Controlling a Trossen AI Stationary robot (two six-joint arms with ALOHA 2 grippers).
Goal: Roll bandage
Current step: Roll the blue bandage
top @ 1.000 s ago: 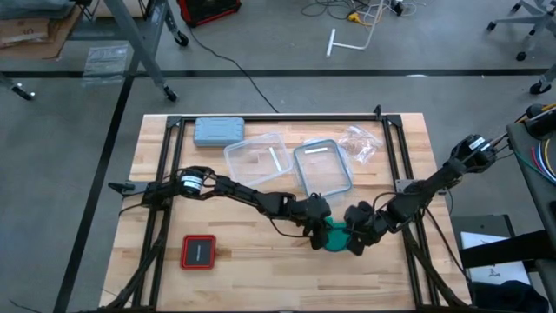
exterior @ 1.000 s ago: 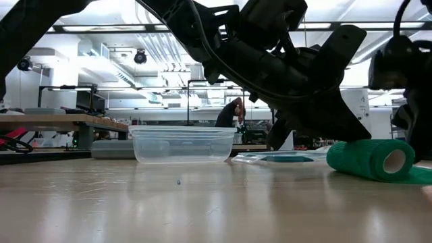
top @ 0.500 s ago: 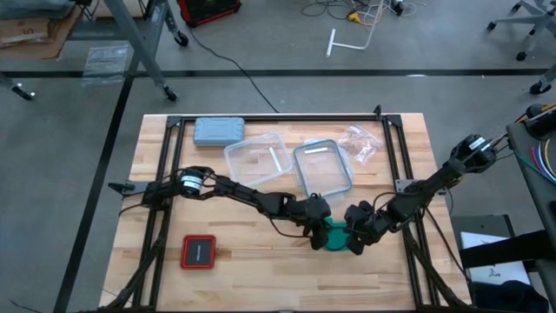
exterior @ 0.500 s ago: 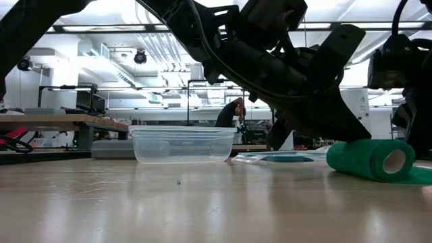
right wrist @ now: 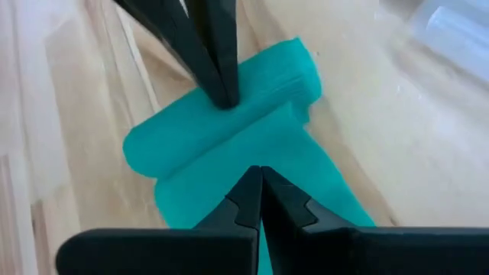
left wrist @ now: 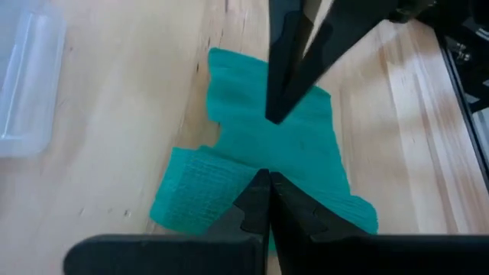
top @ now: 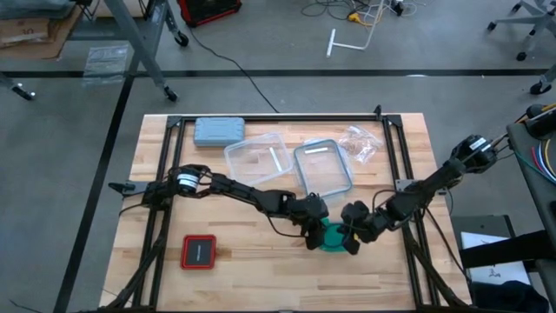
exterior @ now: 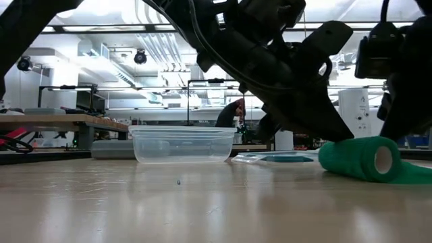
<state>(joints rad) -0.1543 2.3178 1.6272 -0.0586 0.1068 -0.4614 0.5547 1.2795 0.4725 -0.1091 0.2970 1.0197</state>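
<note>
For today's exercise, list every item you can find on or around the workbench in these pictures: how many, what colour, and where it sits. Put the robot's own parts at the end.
bandage: one, teal-green, partly rolled, front centre of the table between both grippers.
clear container: one, transparent, back centre.
container lid: one, clear with a bluish rim, right of the container.
grey-blue case: one, back left.
plastic bag: one, crinkled and clear, back right.
red square pad: one, red with a dark centre, front left.
table: one, light wood.
person: one, far in the room behind.
left gripper: shut, tip on the bandage.
right gripper: shut, tip on the bandage's flat tail.
</note>
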